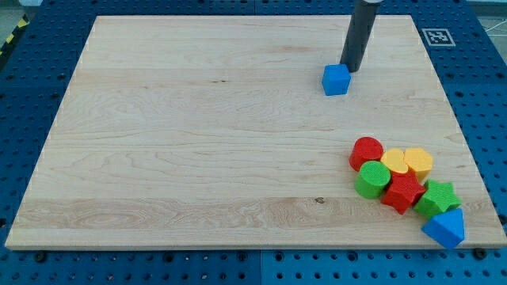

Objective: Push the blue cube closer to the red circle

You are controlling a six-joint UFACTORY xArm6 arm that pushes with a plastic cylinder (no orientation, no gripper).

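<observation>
my tip (349,70) stands at the view's upper right, just behind the blue cube (336,80), touching it or very nearly so on its top-right side; there is no gripper on this arm, only the dark rod, so there is nothing to be open, closed or holding. the blue cube sits alone on the counter (198,142), well apart from the red circle (366,152), which lies lower down toward the view's right at the upper-left edge of a tight cluster. in that cluster the red circle is touching or just beside a green circle (372,180) and a yellow block (395,164), with a second yellow block (418,162), a red star-like block (402,192), a green star-like block (438,198) and a blue triangle (445,228) packed on toward the bottom right corner. as i judge it, the task is barely begun: the tip looks set for a push, but the whole stretch between cube and circle is left to cover. from this side a push toward the view's bottom, leaning slightly right, would carry the cube toward the circle. the counter is a pale wooden board, lying on a blue perforated base (32,71); a black-and-white marker (437,36) sits beside its top right corner.
</observation>
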